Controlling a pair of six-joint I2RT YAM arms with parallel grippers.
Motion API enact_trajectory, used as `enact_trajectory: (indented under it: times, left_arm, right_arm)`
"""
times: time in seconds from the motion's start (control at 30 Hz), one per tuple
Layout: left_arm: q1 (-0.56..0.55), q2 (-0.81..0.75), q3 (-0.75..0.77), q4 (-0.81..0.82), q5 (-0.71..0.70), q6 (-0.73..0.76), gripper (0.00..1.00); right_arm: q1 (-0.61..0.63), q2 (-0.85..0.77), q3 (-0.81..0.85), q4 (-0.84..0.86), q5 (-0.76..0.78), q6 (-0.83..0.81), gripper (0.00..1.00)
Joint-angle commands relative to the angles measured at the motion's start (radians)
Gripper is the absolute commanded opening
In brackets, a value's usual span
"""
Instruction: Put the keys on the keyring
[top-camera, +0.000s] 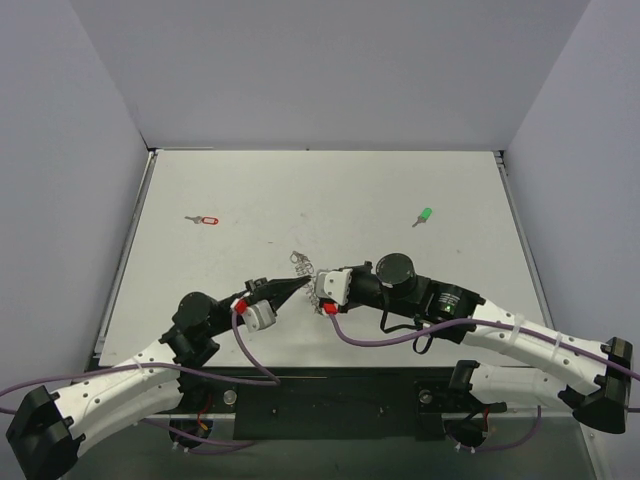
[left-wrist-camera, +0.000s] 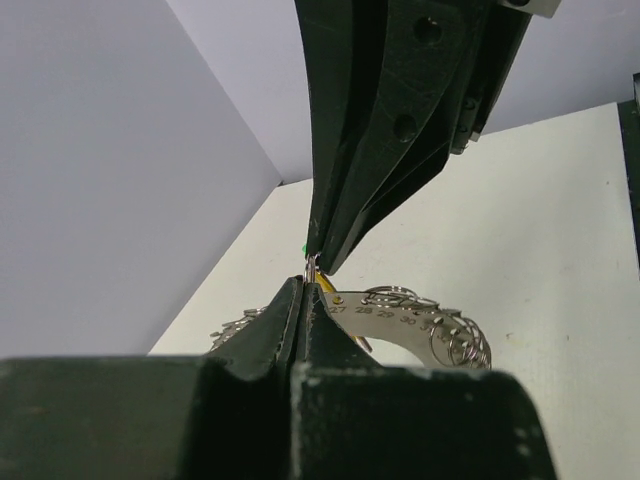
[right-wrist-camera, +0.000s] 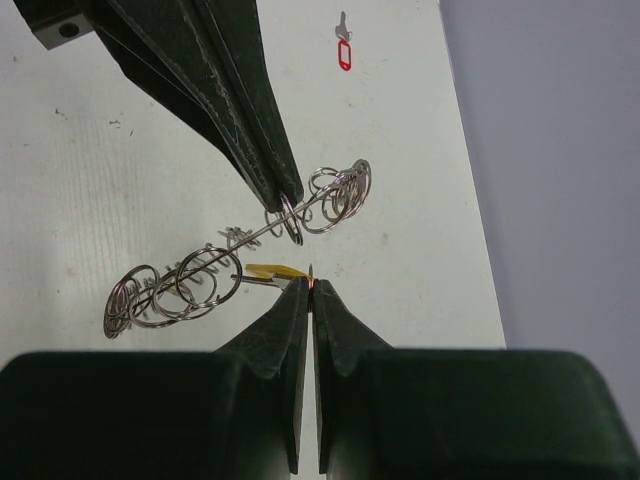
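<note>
The keyring (right-wrist-camera: 190, 285), a silver band hung with many small wire loops, hovers high over the table between both arms and shows as a small tangle (top-camera: 302, 264) from above. My left gripper (left-wrist-camera: 310, 282) is shut on one of its small loops; it reaches in from the top of the right wrist view (right-wrist-camera: 285, 203). A yellow key (right-wrist-camera: 265, 272) lies against the keyring, and my right gripper (right-wrist-camera: 312, 287) is shut on its thin metal end. A red key (top-camera: 205, 220) lies far left and a green key (top-camera: 423, 216) far right on the table.
The white table (top-camera: 400, 190) is boxed in by grey walls at the back and sides. Both arms meet near the table's front middle, with purple cables (top-camera: 360, 340) looping beneath them.
</note>
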Motion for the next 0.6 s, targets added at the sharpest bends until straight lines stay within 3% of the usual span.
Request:
enact_trajectory:
  times: [0.0, 0.27, 0.57]
  left_arm:
    - [-0.039, 0.007, -0.011, 0.173, -0.106, -0.071, 0.00]
    - [-0.082, 0.025, -0.046, 0.280, -0.282, -0.133, 0.00]
    - [-0.082, 0.043, -0.068, 0.360, -0.281, -0.192, 0.00]
  right_arm:
    - [0.010, -0.033, -0.002, 0.072, 0.004, 0.013, 0.00]
    - [0.012, -0.048, -0.003, 0.068, -0.014, 0.051, 0.00]
    - [0.010, -0.051, -0.011, 0.097, -0.013, 0.117, 0.00]
